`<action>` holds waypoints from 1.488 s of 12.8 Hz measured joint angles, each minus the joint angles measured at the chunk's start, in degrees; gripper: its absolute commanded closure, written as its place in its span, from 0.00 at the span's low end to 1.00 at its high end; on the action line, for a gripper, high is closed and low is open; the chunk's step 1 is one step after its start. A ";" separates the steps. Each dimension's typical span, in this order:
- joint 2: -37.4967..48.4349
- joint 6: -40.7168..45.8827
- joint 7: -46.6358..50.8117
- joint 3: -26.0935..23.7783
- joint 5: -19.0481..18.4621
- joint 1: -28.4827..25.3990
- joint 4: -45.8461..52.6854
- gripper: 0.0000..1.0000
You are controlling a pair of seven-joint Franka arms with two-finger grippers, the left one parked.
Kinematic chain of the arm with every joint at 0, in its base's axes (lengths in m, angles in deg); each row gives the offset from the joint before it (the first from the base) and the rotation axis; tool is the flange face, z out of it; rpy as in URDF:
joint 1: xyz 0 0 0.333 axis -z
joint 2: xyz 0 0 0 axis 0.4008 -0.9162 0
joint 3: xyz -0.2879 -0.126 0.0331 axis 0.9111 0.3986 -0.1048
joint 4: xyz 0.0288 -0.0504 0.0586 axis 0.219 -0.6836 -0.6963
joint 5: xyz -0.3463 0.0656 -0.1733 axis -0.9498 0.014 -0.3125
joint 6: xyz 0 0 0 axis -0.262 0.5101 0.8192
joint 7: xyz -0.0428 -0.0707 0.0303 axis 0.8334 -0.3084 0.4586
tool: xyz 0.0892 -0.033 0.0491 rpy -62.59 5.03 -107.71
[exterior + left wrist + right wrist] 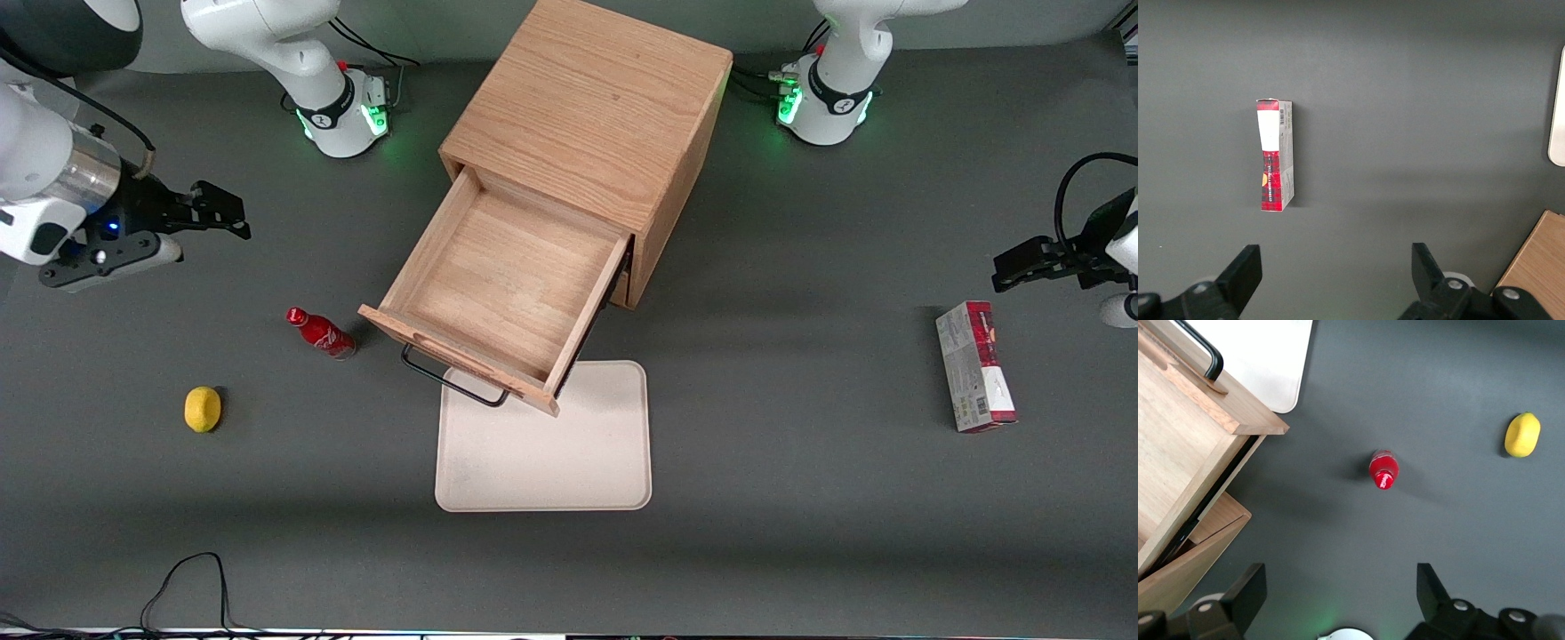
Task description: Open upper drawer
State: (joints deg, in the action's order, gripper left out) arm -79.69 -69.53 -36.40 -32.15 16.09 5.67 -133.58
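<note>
**Fingers spread and empty, upper drawer drawn out**

Fingers (1248,593) of the gripper (200,213) stand apart, holding nothing, level above the table (800,533) toward the working arm's end, well apart from the cabinet (591,107). The upper drawer (507,276) projects from the cabinet front, its empty tray overhanging a cream tray (542,462). Judged stiff, light wood sliding on runners, it is best taken by the black wire handle (449,378), a thin, rigid bar. A red bottle (320,332) and a lemon (203,409) lie nearby.
</note>
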 measured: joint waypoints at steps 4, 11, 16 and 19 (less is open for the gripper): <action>1.50 -0.66 0.11 -8.44 -0.01 11.32 -1.83 0.00; 1.25 -2.50 0.18 -10.36 -0.02 15.00 -0.28 0.00; -0.96 -2.49 0.18 -10.76 -0.02 14.84 1.82 0.00; -1.90 -2.49 0.18 -10.76 -0.02 14.84 2.81 0.00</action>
State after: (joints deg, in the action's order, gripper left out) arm -81.58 -72.02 -36.22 -42.92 16.07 20.51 -130.77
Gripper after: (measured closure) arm 0.000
